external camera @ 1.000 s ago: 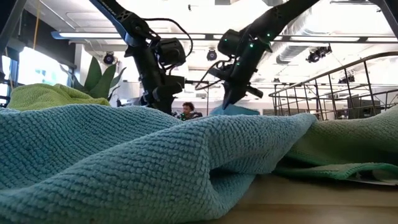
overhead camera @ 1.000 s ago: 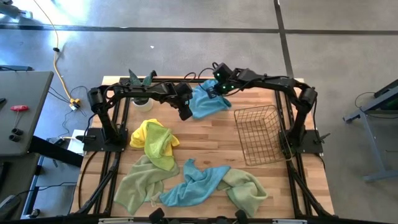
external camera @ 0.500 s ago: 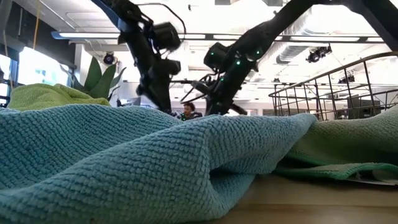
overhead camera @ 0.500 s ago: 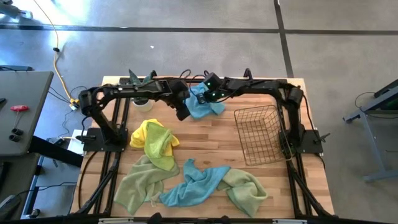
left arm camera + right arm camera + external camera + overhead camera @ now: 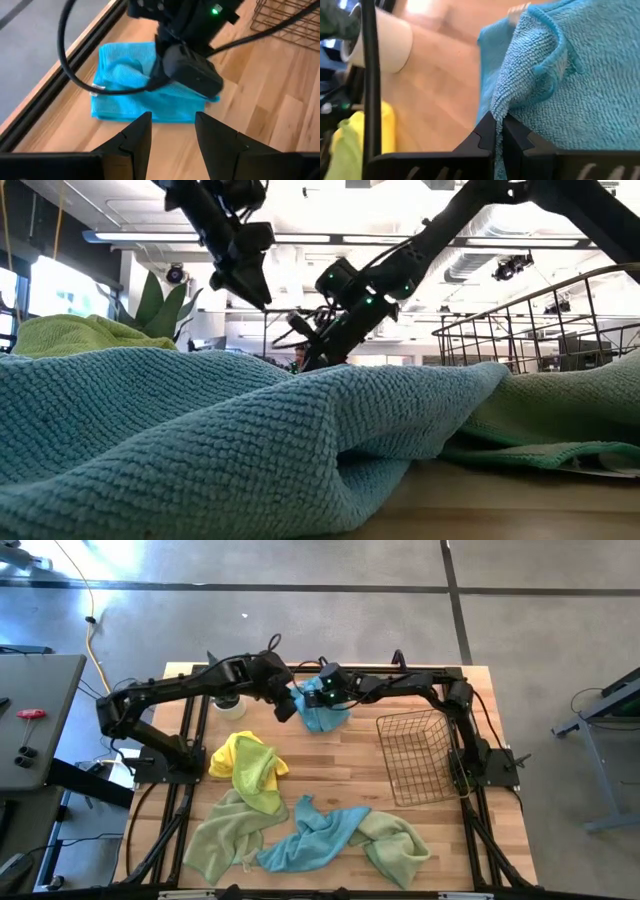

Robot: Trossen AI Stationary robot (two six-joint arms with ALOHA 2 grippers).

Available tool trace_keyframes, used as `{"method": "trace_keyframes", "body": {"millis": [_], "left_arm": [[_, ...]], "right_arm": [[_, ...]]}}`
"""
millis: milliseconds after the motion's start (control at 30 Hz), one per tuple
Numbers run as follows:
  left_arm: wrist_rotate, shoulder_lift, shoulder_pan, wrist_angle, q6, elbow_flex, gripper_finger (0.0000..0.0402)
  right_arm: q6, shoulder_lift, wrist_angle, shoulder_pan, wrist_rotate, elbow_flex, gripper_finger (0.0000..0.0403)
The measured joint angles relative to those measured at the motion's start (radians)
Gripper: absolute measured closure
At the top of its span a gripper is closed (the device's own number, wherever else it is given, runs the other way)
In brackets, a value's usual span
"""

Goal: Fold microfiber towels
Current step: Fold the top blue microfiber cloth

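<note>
A light blue towel (image 5: 324, 712) lies folded at the far middle of the table; it also shows in the left wrist view (image 5: 125, 95). My right gripper (image 5: 311, 700) is low at its left part, shut on it (image 5: 497, 125). My left gripper (image 5: 283, 706) hangs open and empty above the table just left of the towel; its fingers show apart in the left wrist view (image 5: 172, 135). On the near half lie a yellow towel (image 5: 238, 752), a lime green one (image 5: 264, 785), a pale green one (image 5: 220, 840), another blue one (image 5: 315, 835) and a green one (image 5: 398, 845). My right gripper pinches a bunched fold of the light blue towel (image 5: 496, 107) between its two shut fingers, near the towel's left side. It comes slanting down from the table's right. One layer or several, I cannot tell. The towel rests on the table, slack.
A copper wire basket (image 5: 420, 755) stands on the right half of the table. A white pot with a green plant (image 5: 228, 702) stands at the far left, close to my left arm. Bare wood lies between the folded towel and the heaped towels.
My right gripper has gone toward the table's left, carrying the light blue towel's right part over onto its left part, so the towel now lies narrower and folded over. My left gripper has risen off the towel and drawn a little toward the far left.
</note>
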Motion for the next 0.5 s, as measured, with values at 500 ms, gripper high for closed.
{"method": "trace_keyframes", "body": {"millis": [500], "left_arm": [[-0.032, -0.013, 0.0, -0.031, -0.015, 0.0, 0.0261]], "right_arm": [[-0.013, 0.014, 0.071, 0.01, 0.039, 0.012, 0.0396]]}}
